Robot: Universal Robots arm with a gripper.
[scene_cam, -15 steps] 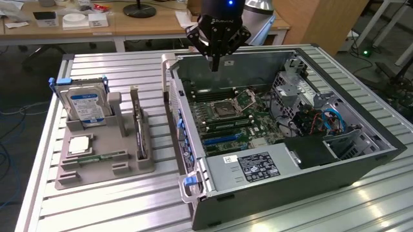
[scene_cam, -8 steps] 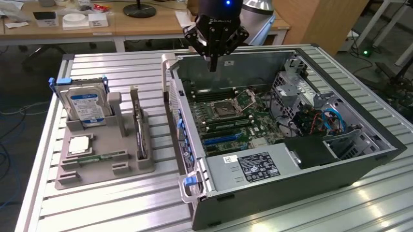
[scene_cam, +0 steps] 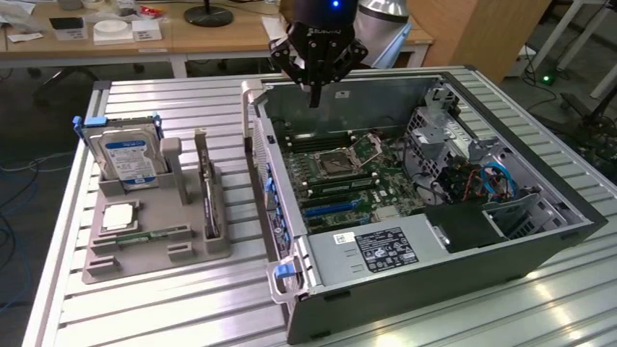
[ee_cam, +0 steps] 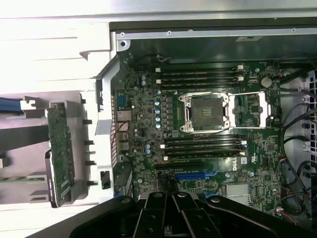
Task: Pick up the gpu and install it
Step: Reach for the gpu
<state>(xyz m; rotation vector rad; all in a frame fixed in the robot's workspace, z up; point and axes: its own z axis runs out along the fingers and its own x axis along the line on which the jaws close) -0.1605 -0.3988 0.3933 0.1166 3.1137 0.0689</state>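
The gpu (scene_cam: 205, 189) stands on edge in a slot of the grey holder (scene_cam: 144, 253) at the exterior view's left, its pale bracket end upward. In the wrist view the gpu (ee_cam: 60, 153) shows as a green board beside the case wall. My gripper (scene_cam: 313, 100) hangs above the far side of the open computer case (scene_cam: 415, 289), well apart from the gpu. Its fingers are shut together with nothing between them. From the wrist, my gripper (ee_cam: 168, 194) points down over the motherboard (ee_cam: 148, 114), close to the blue expansion slot (ee_cam: 190, 175).
The holder also carries a silver hard drive with a blue label (scene_cam: 127, 155), a processor chip (scene_cam: 121, 215) and a narrow memory stick (scene_cam: 144, 235). Inside the case are the processor socket (scene_cam: 339, 163), cables (scene_cam: 492, 181) and the power supply (scene_cam: 391, 249). Desks stand behind the slatted table.
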